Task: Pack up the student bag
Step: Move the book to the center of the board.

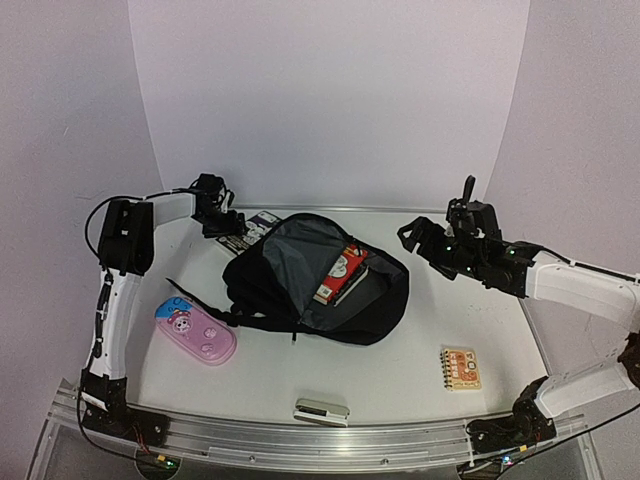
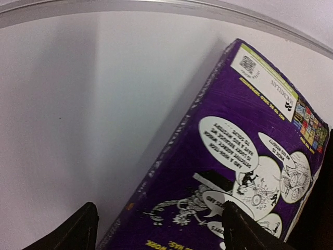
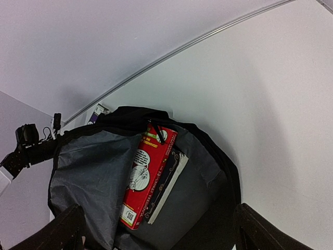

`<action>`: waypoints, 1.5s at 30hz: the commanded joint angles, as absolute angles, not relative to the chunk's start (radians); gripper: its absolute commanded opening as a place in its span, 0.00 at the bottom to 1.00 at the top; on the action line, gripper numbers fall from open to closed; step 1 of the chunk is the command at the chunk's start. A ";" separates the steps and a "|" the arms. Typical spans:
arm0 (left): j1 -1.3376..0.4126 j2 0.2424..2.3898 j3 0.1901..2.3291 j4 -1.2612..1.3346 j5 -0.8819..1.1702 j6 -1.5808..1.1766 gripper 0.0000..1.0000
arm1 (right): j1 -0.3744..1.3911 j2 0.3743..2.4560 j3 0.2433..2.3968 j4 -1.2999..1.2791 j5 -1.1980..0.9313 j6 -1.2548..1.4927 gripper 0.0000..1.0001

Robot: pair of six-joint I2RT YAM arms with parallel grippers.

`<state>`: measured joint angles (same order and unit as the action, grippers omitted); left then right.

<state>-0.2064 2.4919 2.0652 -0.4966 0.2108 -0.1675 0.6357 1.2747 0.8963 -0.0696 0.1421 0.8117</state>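
Observation:
The student bag (image 1: 372,300), a large black backpack, lies open in the middle of the table with its grey lining (image 3: 88,172) showing. A red book (image 1: 340,272) and a dark book (image 3: 170,177) lie inside; the red book also shows in the right wrist view (image 3: 148,169). A purple comic book (image 2: 223,151) lies flat behind the bag's left corner (image 1: 260,220). My left gripper (image 1: 222,224) is open just above it, one finger (image 2: 244,229) over the cover, the other (image 2: 78,229) over bare table. My right gripper (image 1: 425,240) is open and empty, raised to the right of the bag.
A pink pencil case (image 1: 195,332) lies front left. A small spiral notebook (image 1: 460,368) lies front right. A small silver-white case (image 1: 322,410) sits at the front edge. The curved back wall stands close behind the purple book.

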 commanded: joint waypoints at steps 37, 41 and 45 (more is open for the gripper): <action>-0.334 1.874 1.286 -0.607 -0.119 -0.400 0.63 | 0.639 1.244 0.911 -0.066 0.127 0.778 0.95; -0.331 1.860 1.391 -0.642 -0.158 -0.349 0.74 | 0.639 1.245 0.905 -0.066 0.117 0.781 0.94; -0.273 1.955 1.535 -0.672 -0.178 -0.308 0.86 | 0.638 1.253 0.899 -0.066 0.107 0.789 0.94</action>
<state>-0.3266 1.9200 1.3735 -0.6304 -0.1310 -0.3465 0.6357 1.2694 0.8963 -0.0704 0.1168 0.7937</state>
